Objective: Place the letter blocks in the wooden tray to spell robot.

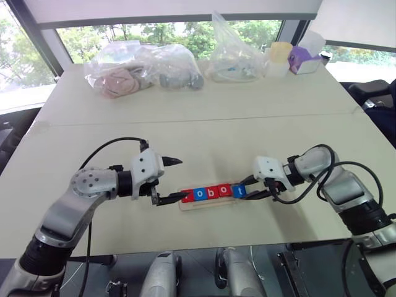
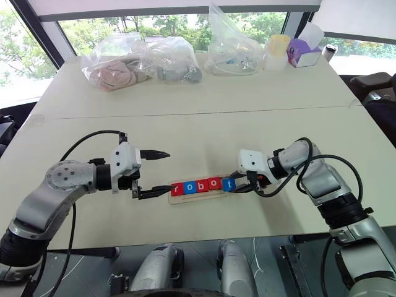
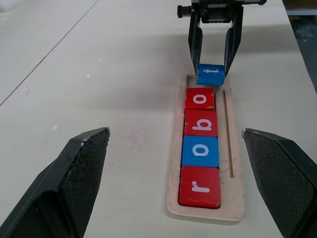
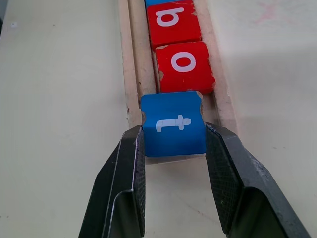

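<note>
Head views: I see the wooden tray (image 1: 213, 199) lying on the pale table (image 1: 185, 124) between both arms, letter blocks reading "r o b o t" in a row. The left gripper (image 1: 174, 180) sits at the tray's "r" end, fingers spread wide, nothing between them. The right gripper (image 1: 252, 189) is at the "t" end. Along the table's far edge lie clear plastic bags (image 1: 142, 74) and a purple tissue box (image 1: 304, 60).

Left wrist view: I read red r block (image 3: 199, 186), blue o block (image 3: 200, 150), red b block (image 3: 201, 122), red o block (image 3: 200, 98) seated in the slot. The blue t block (image 3: 211, 75) sits tilted at the far end, pinched by the right gripper.

Right wrist view: both fingers (image 4: 225, 163) press the sides of the t block, which overhangs the tray end, held just short of the red "o".
</note>
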Available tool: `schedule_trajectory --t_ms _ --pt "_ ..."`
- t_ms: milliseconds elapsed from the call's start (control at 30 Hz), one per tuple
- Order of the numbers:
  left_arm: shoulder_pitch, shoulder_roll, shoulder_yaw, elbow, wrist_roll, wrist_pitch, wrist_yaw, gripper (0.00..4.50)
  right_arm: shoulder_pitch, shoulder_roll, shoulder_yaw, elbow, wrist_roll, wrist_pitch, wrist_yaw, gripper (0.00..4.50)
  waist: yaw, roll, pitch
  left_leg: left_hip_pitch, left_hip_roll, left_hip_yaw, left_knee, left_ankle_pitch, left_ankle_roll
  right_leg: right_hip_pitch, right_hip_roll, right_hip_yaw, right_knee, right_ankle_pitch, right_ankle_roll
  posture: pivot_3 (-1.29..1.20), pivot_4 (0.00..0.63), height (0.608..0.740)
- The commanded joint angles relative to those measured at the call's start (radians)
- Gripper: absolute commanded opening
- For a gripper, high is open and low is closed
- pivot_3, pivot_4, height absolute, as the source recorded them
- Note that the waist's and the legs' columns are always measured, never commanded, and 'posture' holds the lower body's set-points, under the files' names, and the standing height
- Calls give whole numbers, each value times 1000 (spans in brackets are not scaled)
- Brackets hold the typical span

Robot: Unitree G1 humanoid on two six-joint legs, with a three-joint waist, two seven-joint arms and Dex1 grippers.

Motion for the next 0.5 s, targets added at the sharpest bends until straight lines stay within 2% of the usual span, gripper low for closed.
schedule_trajectory --t_ms 33,500 --pt "-5 2 25 -38 -12 2 10 4500 -28 3 -9 -4 -1 -1 -1 1120 -1 0 0 0 0 0 0 0 0 0 0 0 0 0 0 0 150 740" --pt "-10 -3 20 -39 -14 7 19 4500 -56 26 9 -11 -17 15 -7 1120 -1 0 0 0 0 0 0 0 0 0 0 0 0 0 0 0 150 740"
